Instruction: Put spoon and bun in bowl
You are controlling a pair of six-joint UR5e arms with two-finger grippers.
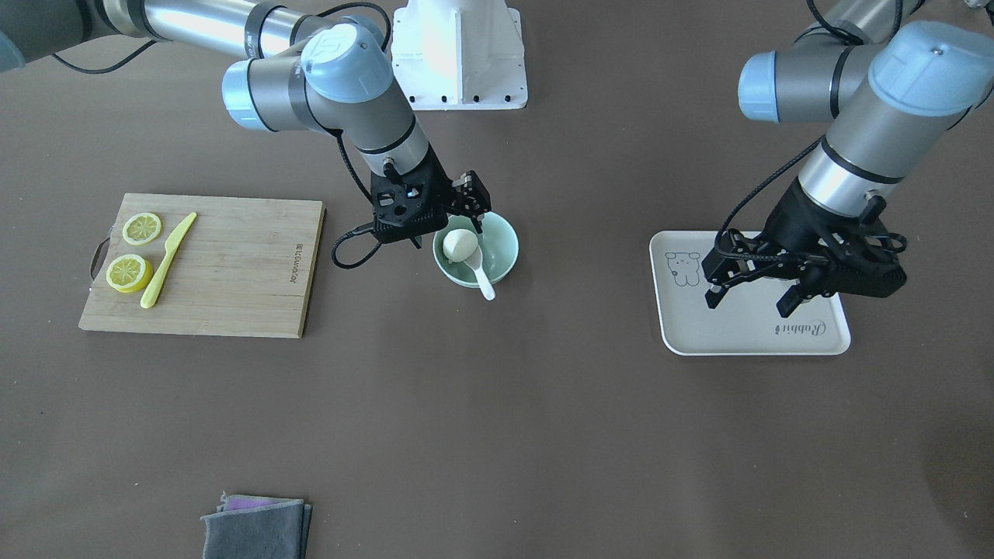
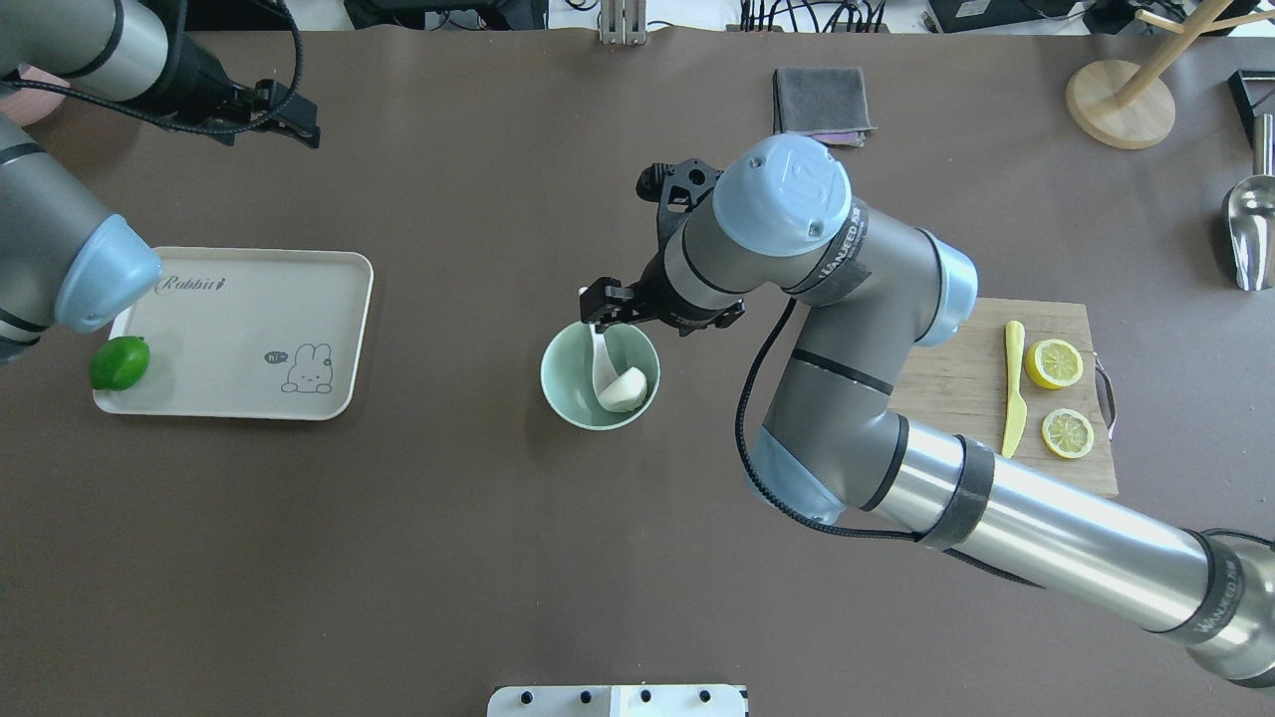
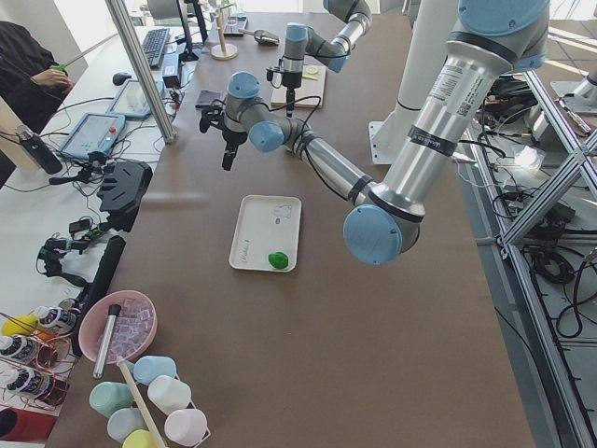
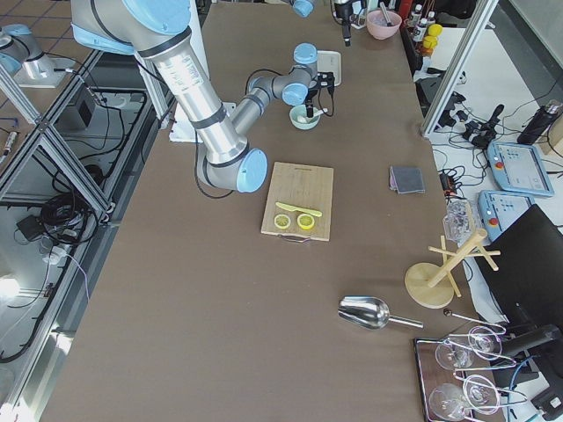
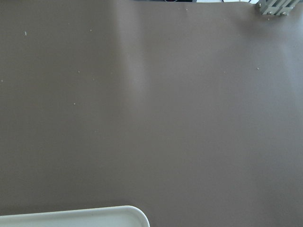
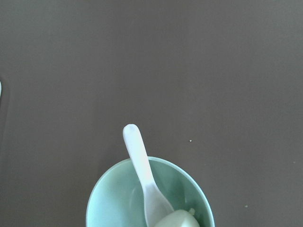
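The pale mint bowl (image 1: 509, 241) stands mid-table, also in the overhead view (image 2: 558, 383) and the right wrist view (image 6: 104, 198). The white bun (image 1: 460, 244) (image 2: 626, 388) lies inside it. The white spoon (image 1: 480, 272) (image 2: 602, 363) (image 6: 142, 165) rests with its scoop in the bowl beside the bun and its handle over the rim, free of any finger. My right gripper (image 1: 458, 225) (image 2: 606, 311) hovers well above the bowl's rim, looks open and holds nothing. My left gripper (image 1: 749, 301) (image 2: 294, 124) is open and empty above the beige tray (image 1: 745, 334).
A wooden cutting board (image 1: 233, 264) with two lemon halves (image 1: 142, 228) and a yellow knife (image 1: 167, 260) lies on the robot's right. A green lime (image 2: 120, 361) sits on the tray's corner (image 2: 249, 299). A grey cloth (image 1: 256, 528) lies at the far edge.
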